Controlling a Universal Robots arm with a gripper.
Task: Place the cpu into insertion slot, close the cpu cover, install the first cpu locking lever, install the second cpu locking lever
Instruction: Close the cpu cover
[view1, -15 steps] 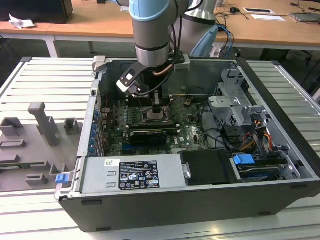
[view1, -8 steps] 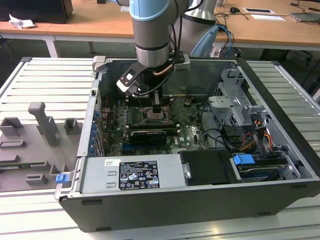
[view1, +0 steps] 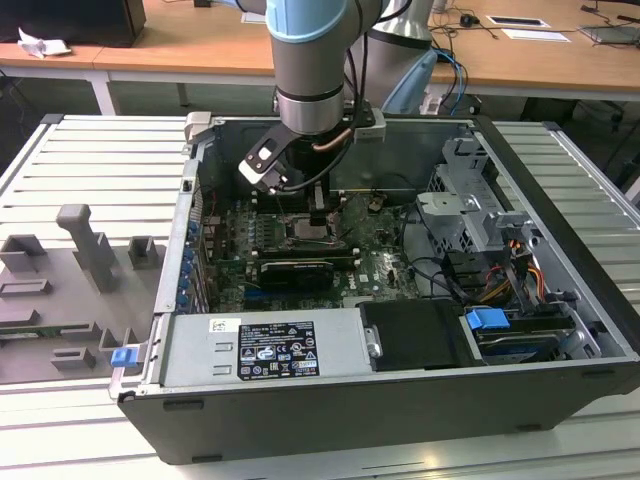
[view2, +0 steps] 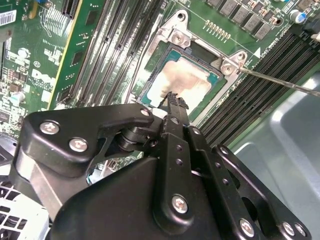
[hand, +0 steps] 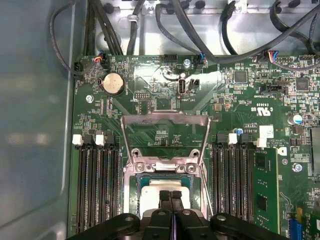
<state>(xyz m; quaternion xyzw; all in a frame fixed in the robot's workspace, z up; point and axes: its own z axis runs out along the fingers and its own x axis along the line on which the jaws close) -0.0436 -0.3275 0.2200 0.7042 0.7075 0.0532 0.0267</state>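
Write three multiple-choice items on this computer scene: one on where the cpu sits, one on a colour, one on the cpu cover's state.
1. Where is the cpu?
A. On the grey tray outside the case
B. In the insertion slot
C. On the power supply

2. What colour is the motherboard?
A. Green
B. Red
C. White

3. How does the cpu cover stand?
A. Shut flat over the cpu
B. Taken off the board
C. Raised open on its hinge

Answers:
1 B: in the second wrist view its silvery top lies seated within the slot's dark rim.
2 A: the board is green in both wrist views.
3 C: in the first wrist view the metal frame stands up from its hinge, leaving the cpu uncovered.
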